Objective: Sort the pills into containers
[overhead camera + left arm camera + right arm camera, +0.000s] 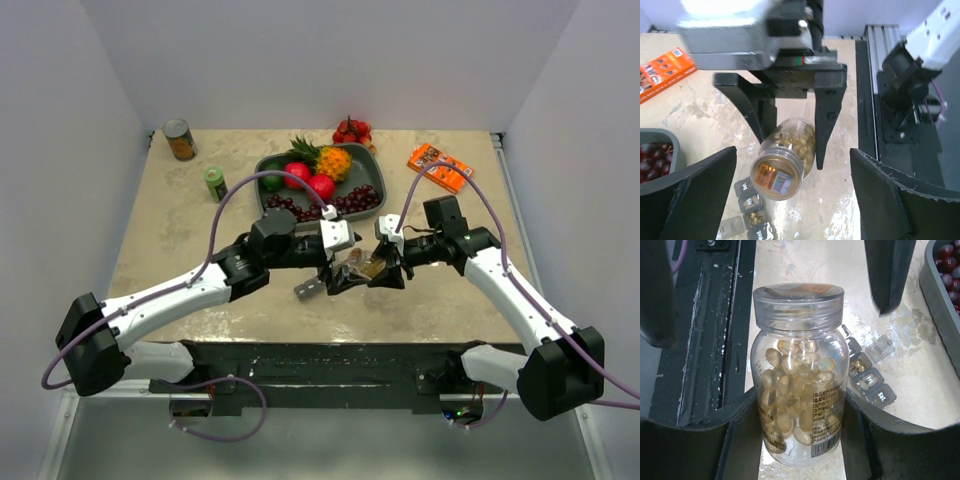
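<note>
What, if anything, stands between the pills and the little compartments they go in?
The bottle has its clear lid on, so the pills are shut inside. Beyond that, nothing visible lies between the bottle and the compartments; at least one stands open.

Bottle: clear, golden-yellow capsules, clear lid.
Pill organiser: dark grey, white lettering.
Tray: grey; grapes dark red.
Pineapple: orange-yellow, green leaves.
Box: orange.
Small can: green.
Table: beige, marbled.
</note>
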Controlling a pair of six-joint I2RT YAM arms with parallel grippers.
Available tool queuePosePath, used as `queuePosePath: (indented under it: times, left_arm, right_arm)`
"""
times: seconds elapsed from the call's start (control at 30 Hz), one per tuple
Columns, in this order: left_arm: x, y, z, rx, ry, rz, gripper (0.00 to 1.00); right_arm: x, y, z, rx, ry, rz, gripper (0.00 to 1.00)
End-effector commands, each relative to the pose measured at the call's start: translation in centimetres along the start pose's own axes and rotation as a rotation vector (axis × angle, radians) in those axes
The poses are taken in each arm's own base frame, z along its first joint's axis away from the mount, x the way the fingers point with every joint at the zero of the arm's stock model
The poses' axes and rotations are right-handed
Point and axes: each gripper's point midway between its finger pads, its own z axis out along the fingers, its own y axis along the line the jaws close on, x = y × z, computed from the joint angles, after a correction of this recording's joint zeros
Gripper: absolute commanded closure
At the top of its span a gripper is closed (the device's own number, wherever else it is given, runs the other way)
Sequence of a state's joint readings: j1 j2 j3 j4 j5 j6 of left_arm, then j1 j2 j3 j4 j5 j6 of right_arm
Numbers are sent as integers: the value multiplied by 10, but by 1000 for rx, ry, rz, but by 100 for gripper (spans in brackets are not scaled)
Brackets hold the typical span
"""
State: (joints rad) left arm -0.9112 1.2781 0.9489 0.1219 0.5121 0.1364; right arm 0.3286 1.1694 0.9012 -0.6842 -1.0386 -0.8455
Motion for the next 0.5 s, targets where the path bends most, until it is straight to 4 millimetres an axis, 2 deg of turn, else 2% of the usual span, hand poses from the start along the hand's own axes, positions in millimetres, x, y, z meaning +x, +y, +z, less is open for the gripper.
queuePosePath:
  times: [0.0, 0.03, 0.1, 0.13, 0.2, 0.33, 0.4, 0.43, 0.47]
  left_arm:
    - [-60, 13, -26, -129, -205, -98, 0]
    - [-54, 18, -31, -177, -210, -229, 0]
    - [-59, 22, -45, -236, -240, -352, 0]
    - [-55, 21, -48, -249, -244, -471, 0]
    - [-59, 14, -52, -225, -263, -561, 0]
    - [-50, 11, -46, -251, -251, -906, 0]
    - [-40, 10, -36, -291, -195, -972, 0]
    - [-42, 9, -33, -345, -166, -992, 0]
    - [-32, 10, -27, -387, -118, -1009, 0]
  right_arm:
    - [-22, -6, -4, 17, -48, -61, 100]
    - [-22, -6, -5, 19, -47, -60, 100]
    - [-22, -5, -5, 18, -47, -59, 100]
    - [-22, -5, -5, 18, -47, -61, 100]
    - [-22, -5, -5, 18, -47, -61, 100]
    - [-22, -6, -5, 21, -46, -62, 100]
    - [-22, -6, -5, 22, -46, -61, 100]
    - [-22, -6, -5, 22, -45, -62, 100]
    - [-21, -6, -5, 23, -44, -57, 100]
